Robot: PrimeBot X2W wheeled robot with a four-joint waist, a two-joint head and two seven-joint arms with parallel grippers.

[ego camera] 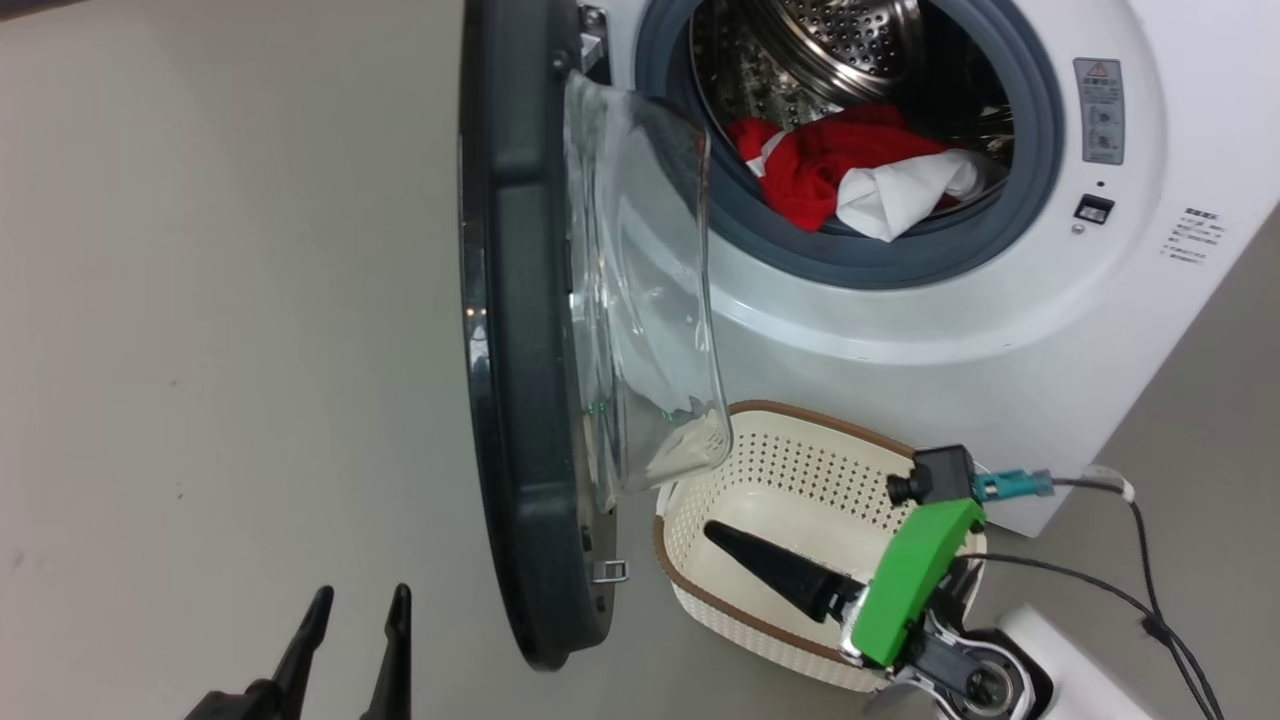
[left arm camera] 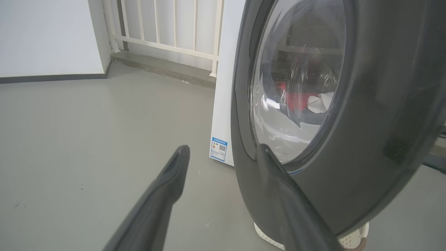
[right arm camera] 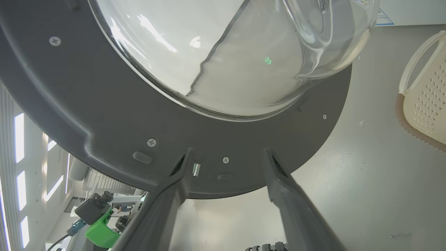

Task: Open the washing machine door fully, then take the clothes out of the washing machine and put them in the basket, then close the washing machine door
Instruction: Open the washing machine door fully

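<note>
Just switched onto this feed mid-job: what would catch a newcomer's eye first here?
The washing machine door, black-rimmed with a bulging glass bowl, stands swung open, edge-on in the middle of the head view. Behind it the clothes, bright red with a white piece, lie heaped at the front of the steel drum. Below the opening the basket sits on the floor, with the open right pincer over it.

Clothes (ego camera: 830,165) lie in the washing machine (ego camera: 1000,320). Its door (ego camera: 520,300) stands left (swung out). The basket (ego camera: 800,470) sits in front, on the floor (ego camera: 200,350).
</note>
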